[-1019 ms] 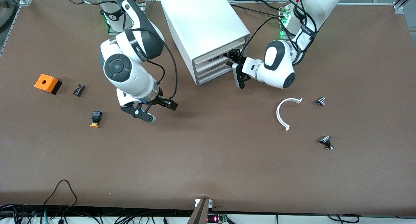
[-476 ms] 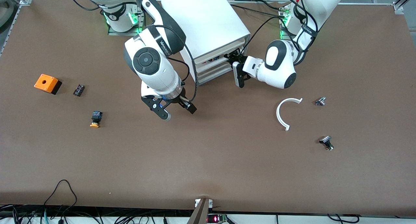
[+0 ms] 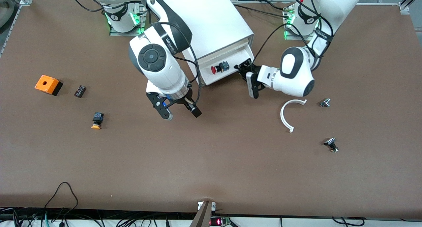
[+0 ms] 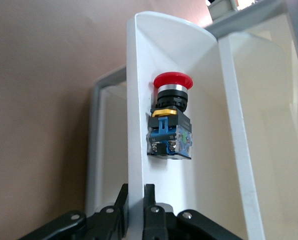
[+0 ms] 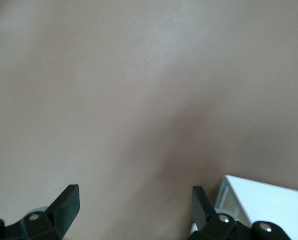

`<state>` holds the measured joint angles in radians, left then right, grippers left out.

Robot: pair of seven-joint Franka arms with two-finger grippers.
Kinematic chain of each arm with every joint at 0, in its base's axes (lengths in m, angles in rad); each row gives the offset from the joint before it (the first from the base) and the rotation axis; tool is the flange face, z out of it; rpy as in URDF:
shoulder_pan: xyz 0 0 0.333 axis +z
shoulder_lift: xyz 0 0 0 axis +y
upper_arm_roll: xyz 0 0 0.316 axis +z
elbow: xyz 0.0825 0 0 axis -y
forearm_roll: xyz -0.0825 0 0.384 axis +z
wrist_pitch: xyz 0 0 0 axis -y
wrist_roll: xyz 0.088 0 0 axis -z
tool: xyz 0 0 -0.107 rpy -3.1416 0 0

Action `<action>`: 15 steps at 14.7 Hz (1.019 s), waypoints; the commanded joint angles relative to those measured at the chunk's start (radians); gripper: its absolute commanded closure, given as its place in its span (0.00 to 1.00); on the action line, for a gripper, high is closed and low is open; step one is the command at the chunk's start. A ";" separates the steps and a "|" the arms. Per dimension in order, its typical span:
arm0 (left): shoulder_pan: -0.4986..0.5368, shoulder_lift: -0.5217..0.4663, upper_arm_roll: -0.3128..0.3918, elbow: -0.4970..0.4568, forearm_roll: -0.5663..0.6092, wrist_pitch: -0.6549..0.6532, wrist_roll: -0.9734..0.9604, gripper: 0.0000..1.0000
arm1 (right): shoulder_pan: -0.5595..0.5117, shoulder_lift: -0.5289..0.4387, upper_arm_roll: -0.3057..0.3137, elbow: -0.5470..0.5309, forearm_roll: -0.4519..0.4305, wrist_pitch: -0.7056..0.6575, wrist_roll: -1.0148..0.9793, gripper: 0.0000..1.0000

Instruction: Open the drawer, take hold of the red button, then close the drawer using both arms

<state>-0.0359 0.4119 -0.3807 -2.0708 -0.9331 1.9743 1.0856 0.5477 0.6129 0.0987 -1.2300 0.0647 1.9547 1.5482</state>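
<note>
Two grippers: both in sight, one busy, one idle
Left gripper: pinched tight on the front wall of the drawer, at the corner toward the left arm's end
Drawer: pulled out of the white cabinet, inside open to see
Button: lying on its side in the drawer, just ahead of the left gripper's fingers, red cap pointing away from them
Right gripper: jaws spread wide, nothing between them, hanging over bare table just beside the drawer's front
Orange-yellow button: on the table, well away from the right gripper, toward the right arm's end
</note>
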 commanded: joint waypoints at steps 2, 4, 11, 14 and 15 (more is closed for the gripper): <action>0.056 0.111 0.003 0.135 0.091 0.035 0.033 1.00 | 0.047 0.028 -0.005 0.050 0.003 0.026 0.136 0.01; 0.064 0.139 0.003 0.167 0.111 0.035 0.033 1.00 | 0.081 0.036 -0.007 0.050 0.001 0.026 0.176 0.01; 0.083 0.130 0.017 0.207 0.125 -0.066 -0.028 0.00 | 0.210 0.125 -0.007 0.142 -0.002 0.047 0.346 0.01; 0.094 0.130 0.025 0.369 0.325 -0.248 -0.252 0.00 | 0.262 0.157 -0.011 0.139 -0.006 0.049 0.386 0.01; 0.096 0.130 0.025 0.421 0.374 -0.314 -0.339 0.00 | 0.277 0.168 -0.011 0.136 -0.023 0.047 0.391 0.01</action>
<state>0.0536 0.5297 -0.3559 -1.7777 -0.6679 1.7851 0.9037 0.7910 0.7395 0.0990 -1.1350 0.0620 2.0044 1.9067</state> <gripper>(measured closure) 0.119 0.004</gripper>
